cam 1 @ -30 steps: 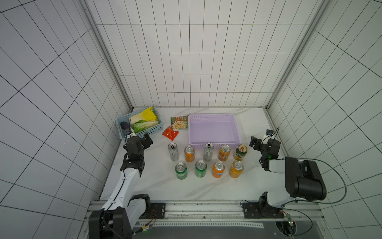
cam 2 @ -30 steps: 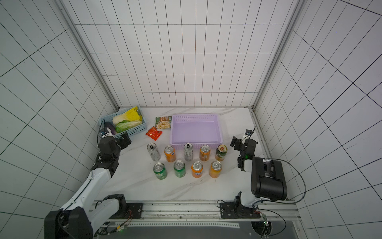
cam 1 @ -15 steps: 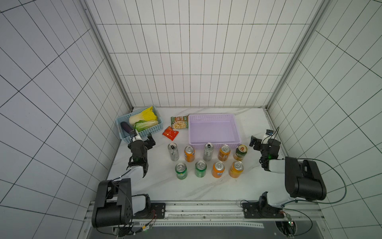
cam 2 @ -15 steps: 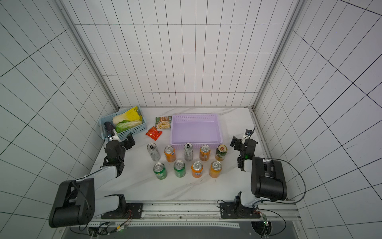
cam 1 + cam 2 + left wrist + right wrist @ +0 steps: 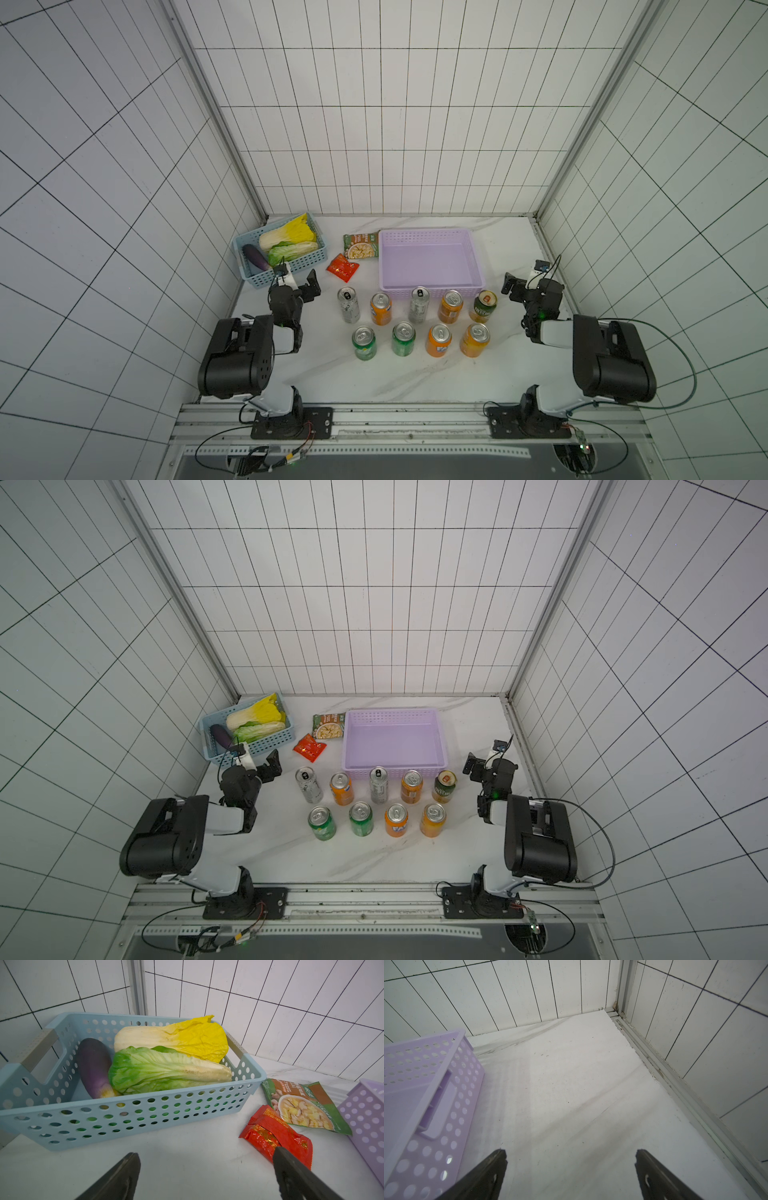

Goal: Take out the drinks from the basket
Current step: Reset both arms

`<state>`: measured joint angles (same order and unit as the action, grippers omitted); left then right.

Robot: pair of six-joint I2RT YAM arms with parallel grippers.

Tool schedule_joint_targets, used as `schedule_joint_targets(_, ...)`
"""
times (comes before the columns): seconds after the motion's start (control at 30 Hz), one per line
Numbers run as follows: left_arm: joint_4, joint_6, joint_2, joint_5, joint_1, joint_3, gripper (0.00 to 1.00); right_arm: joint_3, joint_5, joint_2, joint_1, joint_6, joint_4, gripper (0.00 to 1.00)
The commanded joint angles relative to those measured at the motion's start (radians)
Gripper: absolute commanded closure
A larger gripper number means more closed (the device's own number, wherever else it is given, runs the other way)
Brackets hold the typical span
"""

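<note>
**Lilac basket emptied: nine cans out, both grippers empty**

The lilac basket is shown empty in both top views, with only its bare floor visible. All nine drink cans are stood upright on the surface. They are set in two rows just in front of the basket's near wall, five at the back and four at the front. None is touched by a gripper.

Key relation: the cans are placed between the two arms, long axes vertical, tops up.
- The left gripper is nearest the silver-white can at the left end of the back row.
- The right gripper is nearest the dark green and orange can at the right end.

Neither gripper is pointed at a can.
- The left one is aimed at the light blue basket of vegetables, with the red packet near one finger.
- The right one is aimed at bare surface beside the lilac basket's side wall.

The jaws of both are spread wide apart, and nothing is seen between them. Both arms are folded low and back by their bases, wrists close over the surface.

Judgement: the task is taken as complete and no further pick is called for. If a move is made at all, only a retreat is needed, and the end cans are the ones at risk of being clipped.
</note>
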<state>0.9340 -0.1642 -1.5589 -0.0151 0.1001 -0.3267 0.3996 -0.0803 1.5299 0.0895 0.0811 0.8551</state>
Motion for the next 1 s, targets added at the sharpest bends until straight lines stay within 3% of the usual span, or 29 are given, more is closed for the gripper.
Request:
schedule_joint_targets(0.0,-0.121,0.018,0.015,0.024,-0.001,-0.088,0.03,0.004,0.017,0.005,-0.008,-0.011,0.005,0.01)
schedule_joint_targets(0.4,-0.169,0.054,0.002,-0.072,-0.058,-0.121,0.03,0.011,0.041,0.004,-0.022,-0.021,-0.012,0.01)
schedule_joint_targets(0.97,-0.175,0.058,0.001,-0.084,-0.065,-0.124,0.03,0.015,0.056,0.004,-0.031,-0.026,-0.018,0.01)
